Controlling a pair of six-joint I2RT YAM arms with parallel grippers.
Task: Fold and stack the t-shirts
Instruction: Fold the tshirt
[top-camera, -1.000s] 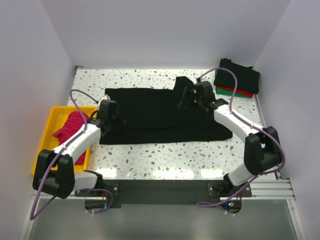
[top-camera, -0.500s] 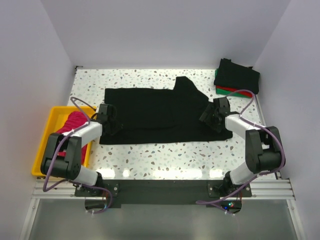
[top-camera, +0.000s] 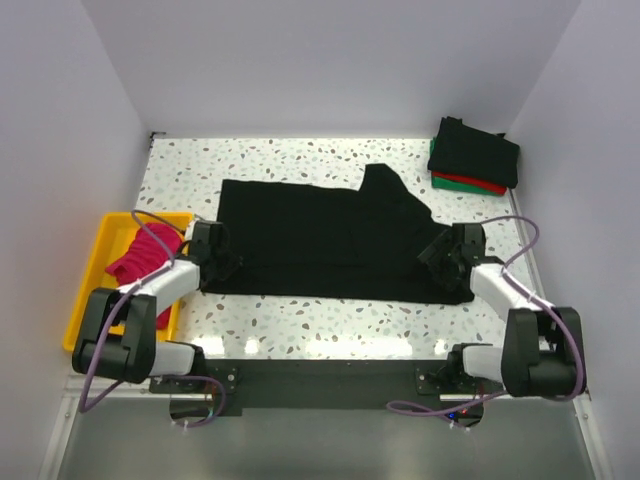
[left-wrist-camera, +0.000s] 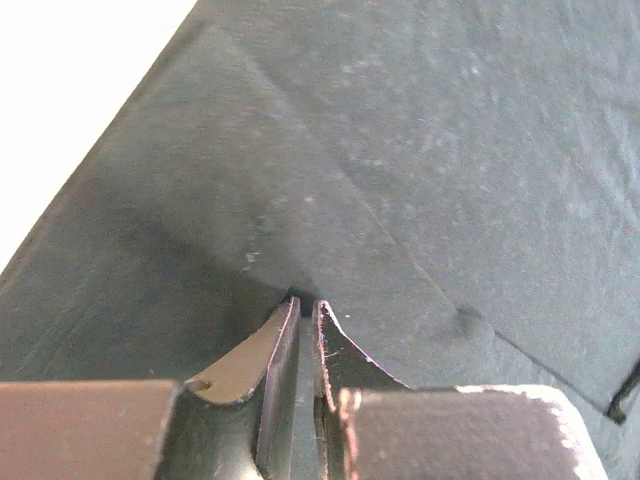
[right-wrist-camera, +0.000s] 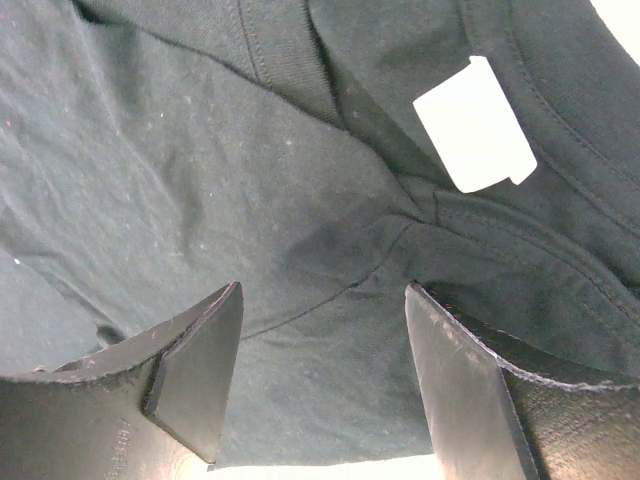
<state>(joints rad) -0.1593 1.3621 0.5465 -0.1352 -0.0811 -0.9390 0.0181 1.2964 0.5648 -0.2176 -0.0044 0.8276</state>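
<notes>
The large black t-shirt (top-camera: 330, 235) lies spread flat across the table, one sleeve sticking out at the back. My left gripper (top-camera: 228, 268) sits at its near left corner. In the left wrist view that gripper (left-wrist-camera: 306, 305) is shut on a pinch of the black cloth (left-wrist-camera: 450, 150), which puckers at the tips. My right gripper (top-camera: 442, 262) is at the shirt's right end. It (right-wrist-camera: 322, 300) stands open over the cloth (right-wrist-camera: 150, 150), just short of the white neck tag (right-wrist-camera: 472, 125). A magenta t-shirt (top-camera: 148, 255) is bunched in the tray.
The yellow tray (top-camera: 92, 275) stands at the table's left edge. A folded stack (top-camera: 475, 155), black on top with red and green under it, sits at the back right corner. White walls close in on three sides.
Both arms have drawn back toward the near edge. The right gripper left the shirt's back middle for its right end, its jaws narrowing slightly. The black t-shirt has shifted right and nearer.
</notes>
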